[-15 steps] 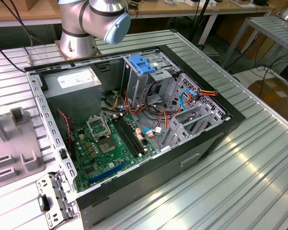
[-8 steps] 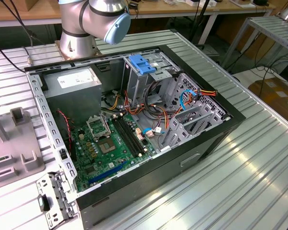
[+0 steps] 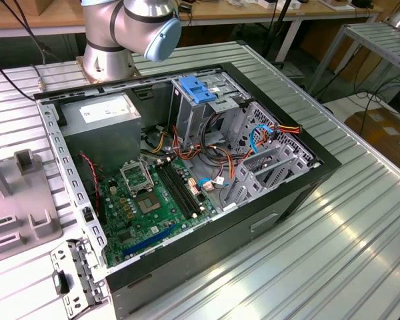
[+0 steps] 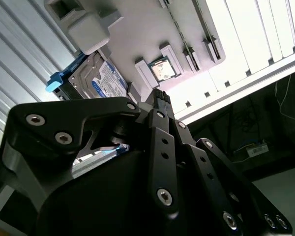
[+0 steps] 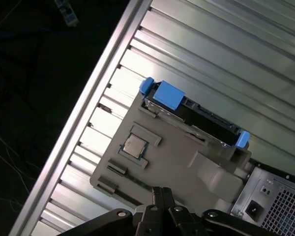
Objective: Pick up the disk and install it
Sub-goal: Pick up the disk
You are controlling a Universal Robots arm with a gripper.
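the ribbed metal table (image 3: 347, 220) carried everything; on it lay the open computer case (image 3: 207, 260), beside the grey fixture plate (image 3: 27, 220), with the base of the arm (image 3: 130, 23) standing behind the case in the exterior view; i take this plate as the landmark.

in both wrist views the plate (image 5: 177, 157) was below the camera; the gripper (image 5: 161, 191) hung above the plate, over its middle part, and its fingers were pressed together with nothing between them; the second wrist view showed the same closed tips (image 4: 160, 93).

the disk (image 5: 206, 118) stood on its long side in a slot along one edge of the plate, with its blue rails at both ends and a blue tab on top; in the second wrist view its white and blue label (image 4: 101, 78) faced the plate's middle; its long axis ran along that edge of the plate, across the line from the gripper to the disk; so the disk was ahead of the fingertips, well apart from them, with part of the plate between; it was not yet touched.

a small square processor chip (image 5: 134, 146) rested in a pocket of the plate, nearer to the gripper than the disk was.
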